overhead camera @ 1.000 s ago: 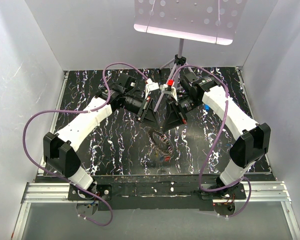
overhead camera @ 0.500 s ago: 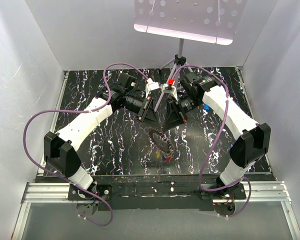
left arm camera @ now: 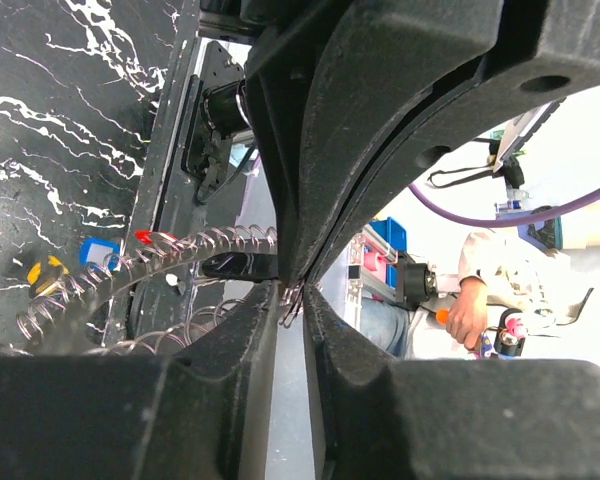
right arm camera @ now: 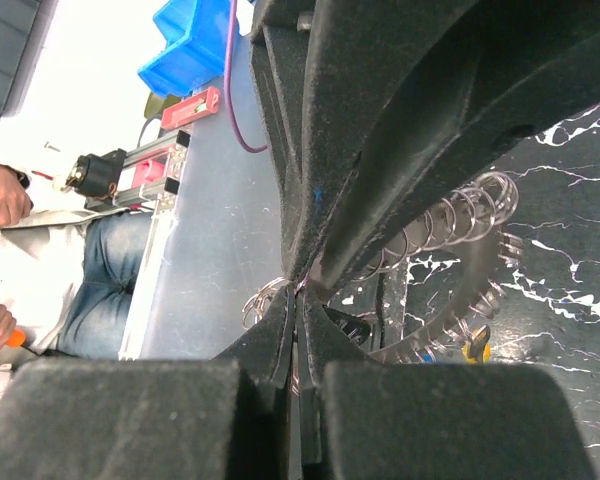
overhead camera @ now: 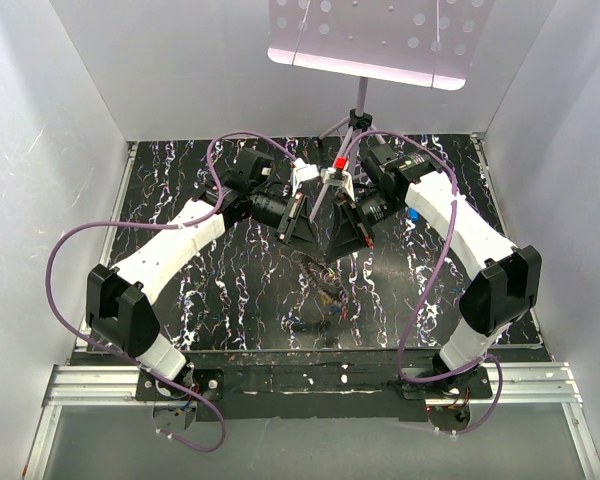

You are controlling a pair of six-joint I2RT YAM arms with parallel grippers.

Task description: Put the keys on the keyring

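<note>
Background person (left arm camera: 485, 275) beyond keyring (left arm camera: 180, 250), wrist-only

The left arm (overhead camera: 170, 250) and right arm (overhead camera: 460, 225) have white shell links joined by black joint housings. A large black block (overhead camera: 120, 305) forms each elbow, at lower left and lower right. A purple cable (overhead camera: 60, 260) loops along each arm. The left gripper (left arm camera: 290, 300) has matte black, grainy fingers (left arm camera: 410, 100) with round holes.

From above the keyring (overhead camera: 325, 283) is a blur, individual coils indiscernible.
</note>
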